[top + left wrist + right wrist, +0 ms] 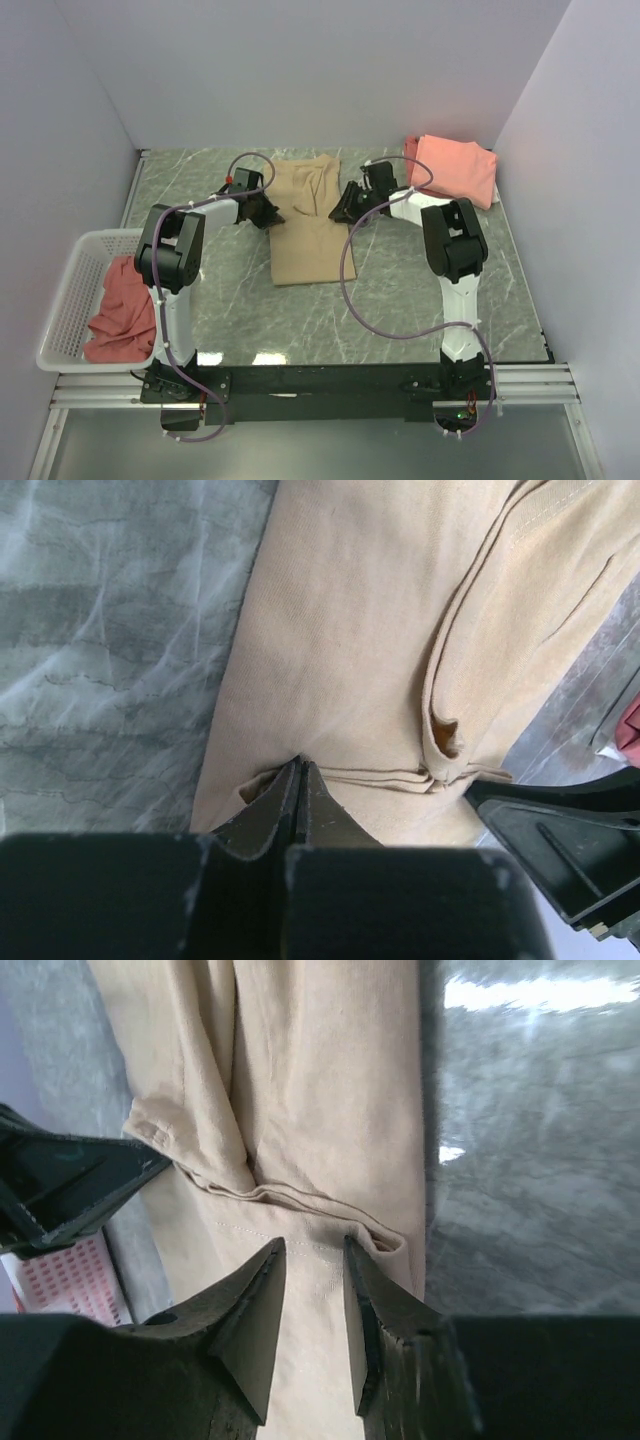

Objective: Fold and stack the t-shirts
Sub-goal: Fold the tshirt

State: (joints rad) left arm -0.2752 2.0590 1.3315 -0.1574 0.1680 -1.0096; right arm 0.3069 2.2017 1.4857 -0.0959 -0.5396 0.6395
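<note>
A tan t-shirt [305,225] lies partly folded in the middle of the table, with a crosswise fold about halfway up. My left gripper [268,211] is at the fold's left edge. In the left wrist view it [298,765] is shut, its tips pinching the puckered fold of the tan t-shirt [340,650]. My right gripper [341,212] is at the fold's right edge. In the right wrist view it [312,1248] is open, its fingers just above the tan t-shirt [320,1080] beside the fold.
A folded salmon t-shirt [455,165] lies at the back right. A white basket [75,260] at the left edge holds a crumpled red-pink t-shirt [122,310]. Each wrist view shows the other gripper close by.
</note>
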